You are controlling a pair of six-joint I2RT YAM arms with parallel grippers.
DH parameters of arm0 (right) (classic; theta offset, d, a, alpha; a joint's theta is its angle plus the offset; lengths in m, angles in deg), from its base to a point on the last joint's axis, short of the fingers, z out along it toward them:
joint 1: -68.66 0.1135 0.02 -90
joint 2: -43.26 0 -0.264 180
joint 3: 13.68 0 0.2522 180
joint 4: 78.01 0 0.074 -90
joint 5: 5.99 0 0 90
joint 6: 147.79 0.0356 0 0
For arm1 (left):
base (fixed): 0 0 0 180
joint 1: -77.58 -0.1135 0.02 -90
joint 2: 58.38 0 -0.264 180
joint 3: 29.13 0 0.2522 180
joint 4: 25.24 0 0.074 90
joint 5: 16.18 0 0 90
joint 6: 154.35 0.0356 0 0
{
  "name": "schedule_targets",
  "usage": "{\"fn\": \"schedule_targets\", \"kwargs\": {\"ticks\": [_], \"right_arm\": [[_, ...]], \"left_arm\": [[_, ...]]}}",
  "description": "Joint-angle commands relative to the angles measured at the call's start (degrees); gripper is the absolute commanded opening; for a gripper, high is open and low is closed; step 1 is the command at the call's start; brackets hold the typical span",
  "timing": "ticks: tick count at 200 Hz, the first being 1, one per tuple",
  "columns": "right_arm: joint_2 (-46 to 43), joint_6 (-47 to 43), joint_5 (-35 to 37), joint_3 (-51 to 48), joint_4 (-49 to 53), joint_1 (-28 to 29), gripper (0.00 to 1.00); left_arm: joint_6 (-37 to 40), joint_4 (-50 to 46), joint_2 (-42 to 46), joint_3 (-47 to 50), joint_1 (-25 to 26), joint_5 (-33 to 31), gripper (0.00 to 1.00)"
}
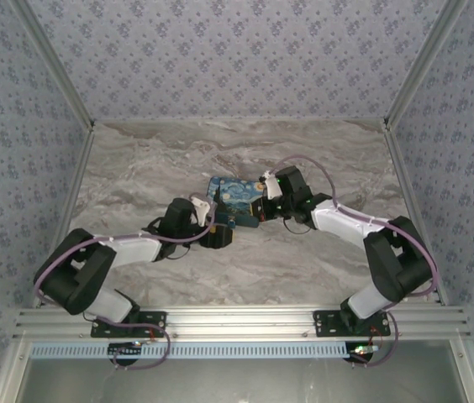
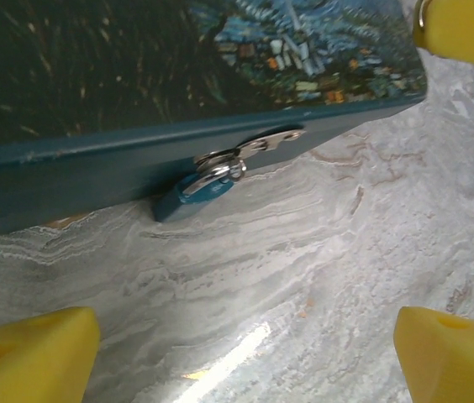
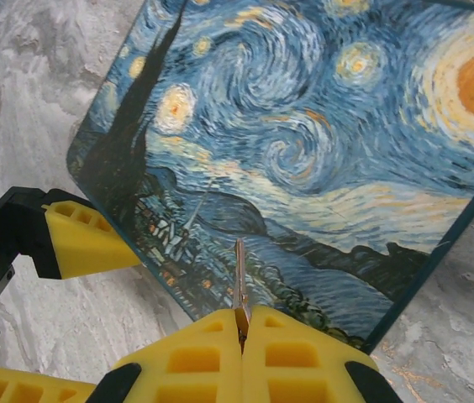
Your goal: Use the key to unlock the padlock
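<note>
Padlock [image 2: 193, 191], teal, hangs by its thin shackle from the metal hasp [image 2: 264, 143] on the front wall of the box [image 2: 94, 159], its body tilted against that wall, low by the marble table [image 2: 321, 252]; whether it touches the table I cannot tell. The left gripper [image 2: 245, 340] faces it from nearby with its yellow fingers spread wide and nothing between them. The right gripper [image 3: 241, 326] has its fingers pressed together on the key [image 3: 239, 281], whose thin metal blade, seen edge-on, sticks out from the fingertips over the near edge of the painted lid [image 3: 321, 126]. From above, both grippers sit close at the box's near side, left and right of each other.
</note>
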Motion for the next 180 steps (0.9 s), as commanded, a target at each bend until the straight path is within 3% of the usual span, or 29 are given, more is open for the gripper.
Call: {"fn": "schedule_targets", "kwargs": {"ticks": [1, 115, 180], "right_arm": [[1.21, -1.03, 1.95, 1.65, 2.64, -0.12, 0.0], [4.55, -0.93, 5.31, 1.3, 4.48, 1.68, 0.0], [5.65, -0.81, 6.88, 2.58, 5.0, 2.9, 0.0]], "left_arm": [[3.21, 3.5, -1.61, -2.42, 0.08, -0.71, 0.89], [5.92, 12.3, -10.66, -3.33, 0.1, -3.54, 0.77], [6.03, 17.04, -14.56, -3.13, 1.13, -11.23, 0.67]]}}
